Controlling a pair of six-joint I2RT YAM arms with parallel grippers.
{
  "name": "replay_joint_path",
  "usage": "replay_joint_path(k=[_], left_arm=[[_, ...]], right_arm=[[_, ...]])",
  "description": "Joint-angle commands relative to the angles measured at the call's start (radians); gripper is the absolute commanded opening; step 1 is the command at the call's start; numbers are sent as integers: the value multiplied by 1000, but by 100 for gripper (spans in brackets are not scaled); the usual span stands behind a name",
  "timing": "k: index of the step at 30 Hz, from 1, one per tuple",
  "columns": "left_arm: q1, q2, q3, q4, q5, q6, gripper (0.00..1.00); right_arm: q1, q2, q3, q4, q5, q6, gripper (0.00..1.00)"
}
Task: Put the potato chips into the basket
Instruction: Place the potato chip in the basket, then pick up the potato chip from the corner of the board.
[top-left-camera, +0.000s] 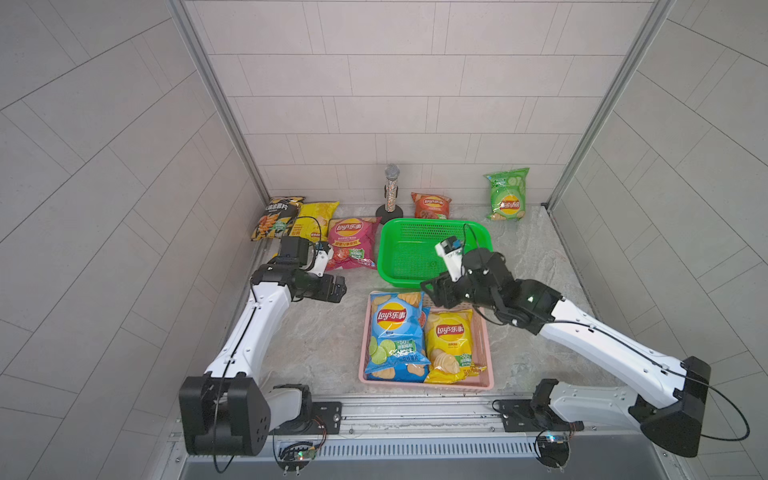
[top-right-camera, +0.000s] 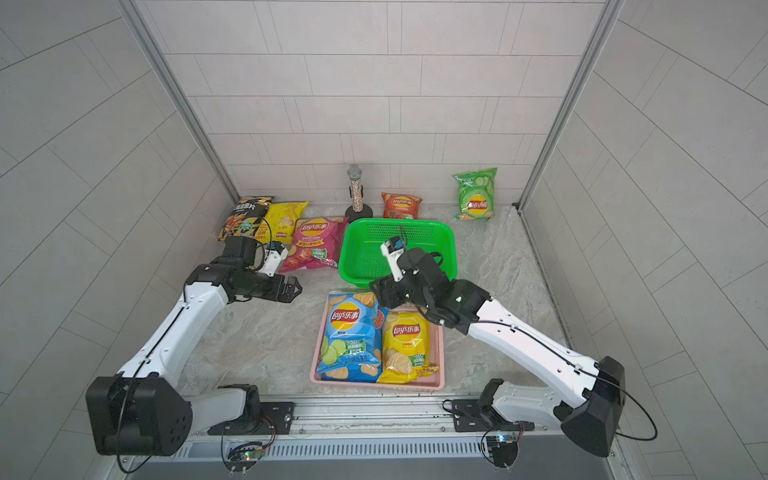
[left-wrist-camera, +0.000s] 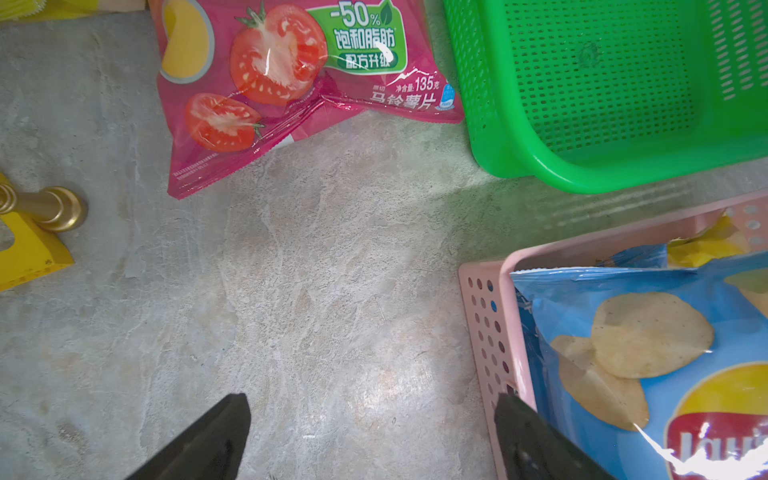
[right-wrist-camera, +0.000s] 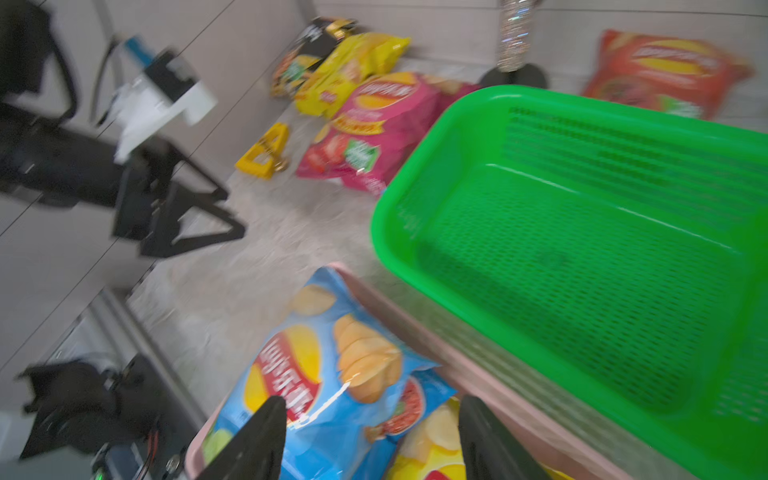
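Observation:
The pink basket (top-left-camera: 484, 353) at the table's front holds a blue Lay's bag (top-left-camera: 395, 332) and a yellow Lay's bag (top-left-camera: 451, 345) lying side by side. My right gripper (top-left-camera: 428, 293) hovers open over the basket's far end. In the blurred right wrist view its fingers (right-wrist-camera: 266, 432) straddle the blue bag (right-wrist-camera: 324, 374) with nothing gripped. The left gripper (top-left-camera: 338, 289) is open and empty over bare table left of the basket, near the magenta bag (top-left-camera: 351, 243). More potato chips lie at the back: black (top-left-camera: 276, 218), yellow (top-left-camera: 313, 220), red-orange (top-left-camera: 431, 205) and green (top-left-camera: 506, 195).
An empty green basket (top-left-camera: 411, 253) sits just behind the pink one. A glittery microphone on a black stand (top-left-camera: 390, 191) rises behind it. A yellow triangular piece (left-wrist-camera: 29, 249) lies near the left arm. Tiled walls close in the left, back and right.

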Motion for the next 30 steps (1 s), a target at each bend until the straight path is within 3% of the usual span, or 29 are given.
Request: replay_joint_path(k=[1,6,10,16,24,30], left_arm=[[5,9,-3,-10,0,11,99],[5,14,-2,-11,-4,12,99],[5,18,-2,-10,-3,12,99],[5,19,-6,-10,-7,12,99],[6,31,-7,-9,-17,14,99],[5,36,-7,-9,-15,14,100]], right_arm=[[-167,49,60,-96,73,43,70],[-359,229,178,-66,306,-20,70],[-491,451,366,-60,312,-22,71],[-559,774,682,-73,430,-68,73],[-577,1219,1238,-270,560,-129,73],[-614,1364,1367,-253,499,-128,73]])
